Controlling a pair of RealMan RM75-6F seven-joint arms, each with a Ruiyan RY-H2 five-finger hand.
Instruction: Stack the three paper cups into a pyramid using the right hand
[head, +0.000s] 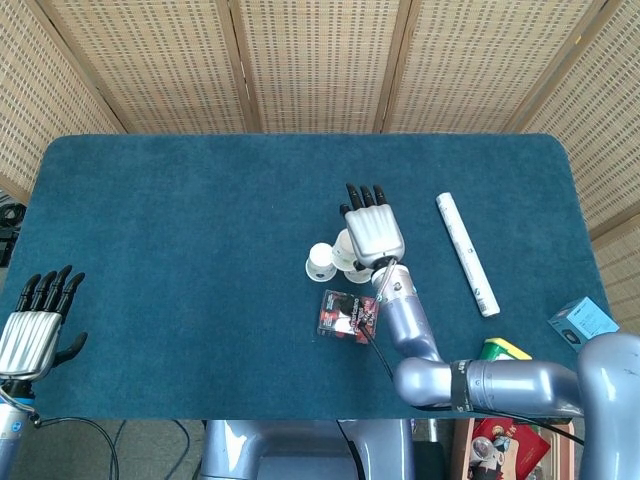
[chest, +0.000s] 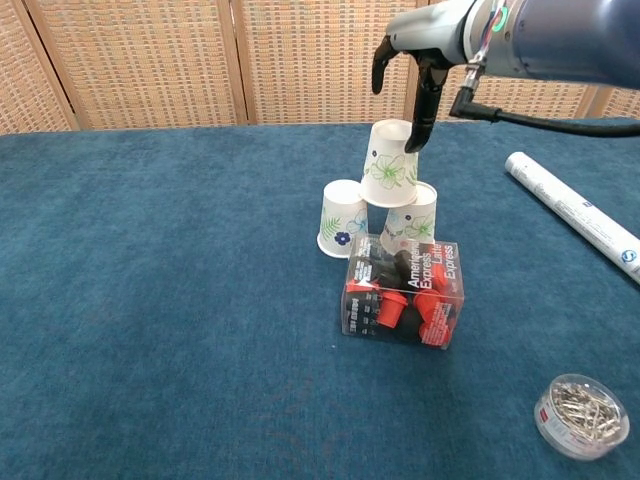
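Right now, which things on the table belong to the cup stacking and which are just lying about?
Job: top cup, left cup, right cup, right hand above them.

Lying about: clear box, paper roll, tub of clips, left hand idle at the edge.

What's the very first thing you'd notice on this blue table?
Three upturned white paper cups with flower prints stacked in a small pyramid mid-table, the right robot hand hovering open just above the top one. In front stands a clear plastic box of red and black pieces, and a white paper roll lies to the right.
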